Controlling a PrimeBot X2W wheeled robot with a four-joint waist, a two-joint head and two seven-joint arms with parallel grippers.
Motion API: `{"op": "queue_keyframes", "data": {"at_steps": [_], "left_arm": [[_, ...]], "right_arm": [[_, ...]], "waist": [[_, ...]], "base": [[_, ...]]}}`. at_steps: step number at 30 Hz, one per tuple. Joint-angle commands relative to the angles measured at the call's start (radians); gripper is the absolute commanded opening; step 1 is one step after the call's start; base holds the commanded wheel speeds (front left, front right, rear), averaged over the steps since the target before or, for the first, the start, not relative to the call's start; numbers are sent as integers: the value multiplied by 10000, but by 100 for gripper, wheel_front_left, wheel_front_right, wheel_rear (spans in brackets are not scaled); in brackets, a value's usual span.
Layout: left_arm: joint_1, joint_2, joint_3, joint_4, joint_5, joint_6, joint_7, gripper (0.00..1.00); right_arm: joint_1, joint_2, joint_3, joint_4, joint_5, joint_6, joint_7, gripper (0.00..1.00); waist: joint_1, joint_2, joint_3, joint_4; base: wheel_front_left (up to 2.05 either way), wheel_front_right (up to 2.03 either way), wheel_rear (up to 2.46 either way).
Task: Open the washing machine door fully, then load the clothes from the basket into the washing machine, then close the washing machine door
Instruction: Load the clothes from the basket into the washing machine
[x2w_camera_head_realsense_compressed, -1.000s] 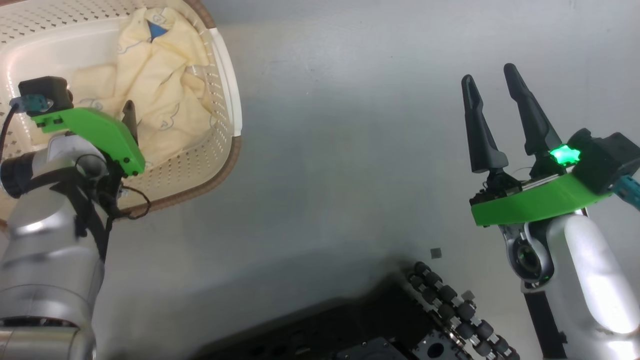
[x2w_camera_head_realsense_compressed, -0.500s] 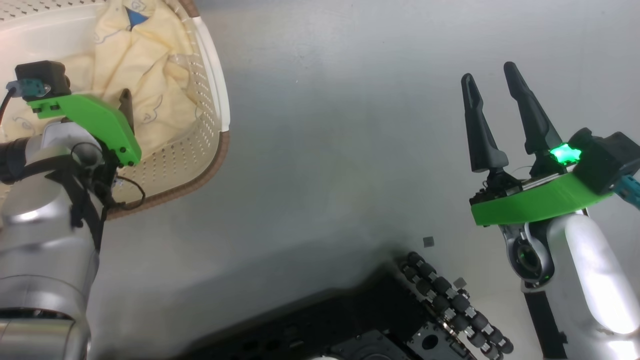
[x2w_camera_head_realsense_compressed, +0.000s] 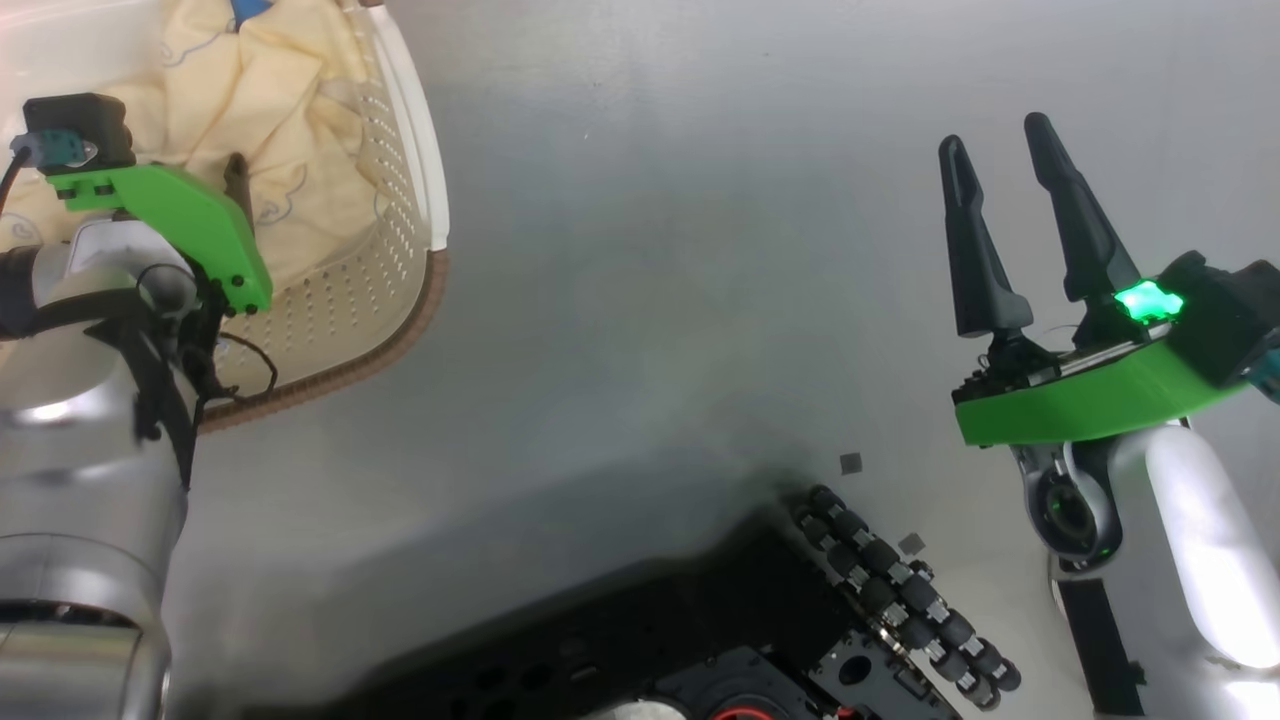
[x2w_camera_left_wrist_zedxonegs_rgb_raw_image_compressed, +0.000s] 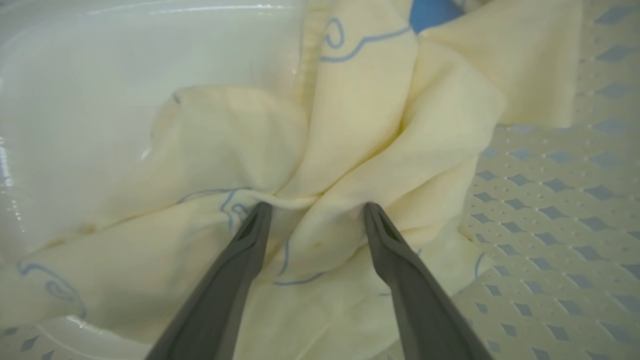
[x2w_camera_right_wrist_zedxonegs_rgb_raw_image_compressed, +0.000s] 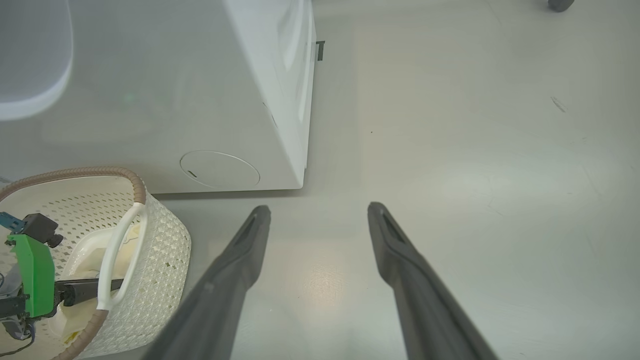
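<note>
Straight into the crumpled clothes (x2w_camera_left_wrist_zedxonegs_rgb_raw_image_compressed: 350, 125) points the spread left claw (x2w_camera_left_wrist_zedxonegs_rgb_raw_image_compressed: 317, 207).

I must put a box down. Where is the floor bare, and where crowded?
Bare: the grey floor between the basket and the open right jaws, and the floor right of the washing machine in the right wrist view. Crowded: inside the basket, with the clothes and the open left jaws.
</note>
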Motion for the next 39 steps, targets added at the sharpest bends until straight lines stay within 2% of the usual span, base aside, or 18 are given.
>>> {"op": "queue_keyframes", "data": {"at_steps": [1, 4, 5, 6, 8, 9, 20, 30, 39], "left_arm": [[163, 279, 15, -46, 79, 86, -120, 100], [197, 247, -148, -42, 196, 213, -284, 100], [205, 232, -213, -41, 246, 260, -346, 97], [211, 215, -278, -40, 295, 302, -418, 53], [229, 156, -338, -38, 311, 338, -502, 26], [242, 130, -376, -36, 323, 331, -524, 2], [217, -6, -534, -29, 238, 318, -1031, 0], [442, -35, -432, -28, -51, 266, -2171, 0], [1048, -452, -365, -470, -282, 176, -2837, 0]], "right_arm": [[429, -134, 29, -293, 75, -29, -94, 100], [529, -187, -70, -368, 74, -29, -94, 100], [561, -206, -104, -398, 74, -29, -94, 100], [593, -226, -139, -431, 72, -29, -94, 100], [651, -265, -216, -502, 62, -29, -94, 100], [677, -286, -252, -535, 54, -29, -94, 100], [657, -417, -413, -690, -17, -29, -94, 100], [492, -343, -404, -557, 19, -29, -94, 100], [531, -374, -660, -593, -43, -29, -94, 100]], "waist": [[0, 0, 30, -9], [0, 0, 47, 32], [0, 0, 52, 49], [0, 0, 58, 66], [0, 0, 67, 102], [0, 0, 69, 118], [0, 0, 102, 303], [0, 0, -249, 574], [0, 0, -951, 1149]], "base": [[0, 0, 0], [0, 0, 0], [0, 0, 0], [0, 0, 0], [0, 0, 0], [0, 0, 0], [0, 0, 0], [0, 0, 0], [0, 0, 0]]}}
